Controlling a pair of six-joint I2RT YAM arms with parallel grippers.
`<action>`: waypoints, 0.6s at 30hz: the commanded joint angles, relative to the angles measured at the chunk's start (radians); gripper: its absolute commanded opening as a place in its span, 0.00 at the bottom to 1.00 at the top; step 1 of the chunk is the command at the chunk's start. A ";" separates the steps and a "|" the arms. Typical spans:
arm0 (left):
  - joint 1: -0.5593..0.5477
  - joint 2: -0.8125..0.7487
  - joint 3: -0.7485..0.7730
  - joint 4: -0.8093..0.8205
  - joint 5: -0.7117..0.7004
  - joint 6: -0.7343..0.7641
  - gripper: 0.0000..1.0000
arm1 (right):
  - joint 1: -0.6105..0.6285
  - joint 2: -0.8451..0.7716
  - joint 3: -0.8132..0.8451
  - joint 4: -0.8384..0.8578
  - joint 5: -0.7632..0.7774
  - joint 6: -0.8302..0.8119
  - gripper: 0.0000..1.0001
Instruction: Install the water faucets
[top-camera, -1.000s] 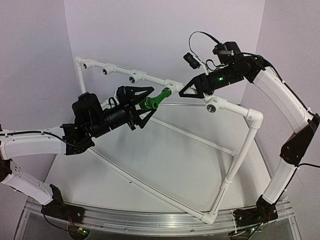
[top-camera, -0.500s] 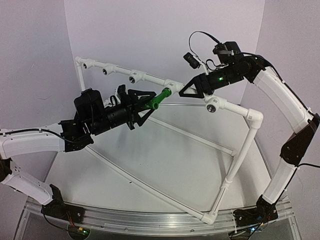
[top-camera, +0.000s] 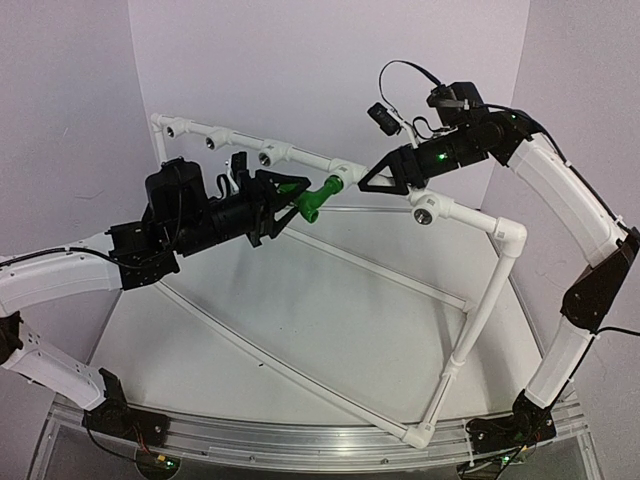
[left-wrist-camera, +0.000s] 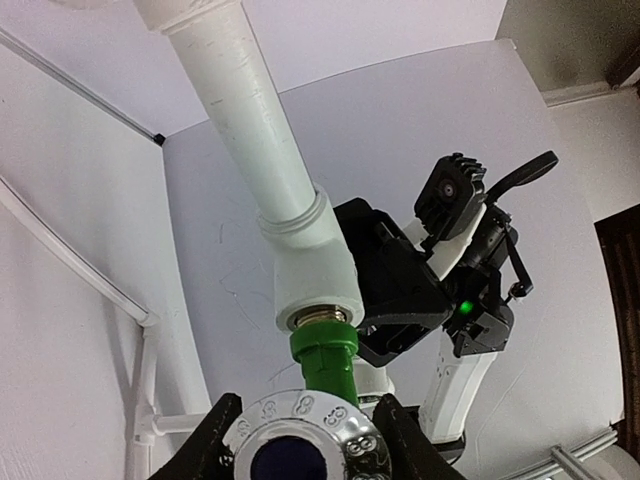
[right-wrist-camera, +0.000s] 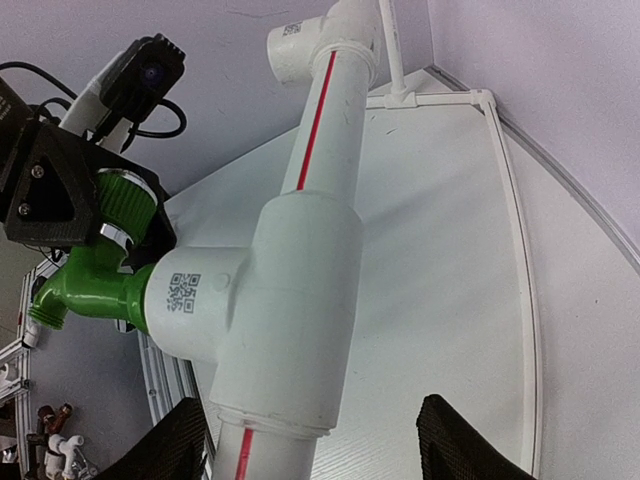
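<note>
A white table (top-camera: 330, 330) under pale walls (top-camera: 330, 70) carries a white pipe frame (top-camera: 497, 290). The right gripper (top-camera: 366, 181) straddles the pipe beside a tee fitting (top-camera: 347, 171), though whether it presses is unclear. The left gripper (top-camera: 288, 196) clamps the green tap (top-camera: 316, 199), whose end sits in that fitting.

A white tee fitting (right-wrist-camera: 290, 290), with a QR code (right-wrist-camera: 180, 292) on its side, is seen at centre on a red-striped pipe (right-wrist-camera: 325, 120). A green faucet (right-wrist-camera: 95, 290) is seated in its 9 o'clock outlet and gripped by the left end effector (right-wrist-camera: 120, 212). At 6 o'clock the right end effector (right-wrist-camera: 320, 445) is spread astride the pipe.
</note>
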 joint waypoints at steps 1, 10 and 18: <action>-0.010 -0.009 0.095 -0.043 0.033 0.119 0.38 | 0.022 0.009 -0.045 -0.155 0.016 -0.029 0.53; -0.023 0.008 0.207 -0.230 0.009 0.327 0.30 | 0.021 0.015 -0.043 -0.156 0.018 -0.029 0.49; -0.081 0.073 0.367 -0.454 -0.080 0.560 0.27 | 0.021 0.032 -0.029 -0.156 0.025 -0.027 0.47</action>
